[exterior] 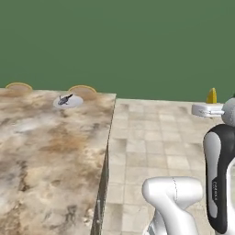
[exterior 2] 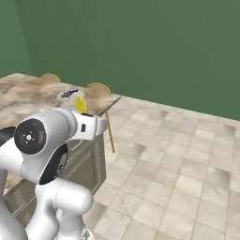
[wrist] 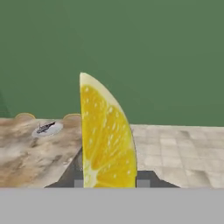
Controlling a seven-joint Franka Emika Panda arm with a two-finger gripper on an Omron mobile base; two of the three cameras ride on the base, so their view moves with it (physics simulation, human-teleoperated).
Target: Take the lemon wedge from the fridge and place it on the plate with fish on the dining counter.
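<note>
The gripper [wrist: 109, 183] is closed on the lemon wedge [wrist: 106, 140], which stands upright between the two finger tips in the hand view, its cut face toward the camera and its pointed end up; the jaws pinch it low down, which probably keeps it steady in transit and leaves most of the fruit free to be set down. In the left base view the lemon wedge [exterior: 211, 96] shows as a small yellow tip above the white hand, held in the air over the tiled floor [exterior: 156, 137], to the right of the dining counter [exterior: 46, 151] and well apart from it. The plate [exterior: 68, 101] sits near the far edge of that marble slab, close to its far right corner, with the dark fish [exterior: 65, 98] lying on it. Behind the far edge rise two rounded tan chair backs [exterior: 82, 90], one of them just behind the plate. A green wall [exterior: 119, 41] closes the scene behind. Judged from this, the carry is well along, but the wedge is not yet over the counter. Nothing lies on the marble between the hand and the plate, so the way looks open; the nearer chair back is the one thing to keep clear of if the hand overshoots the far edge.
</note>
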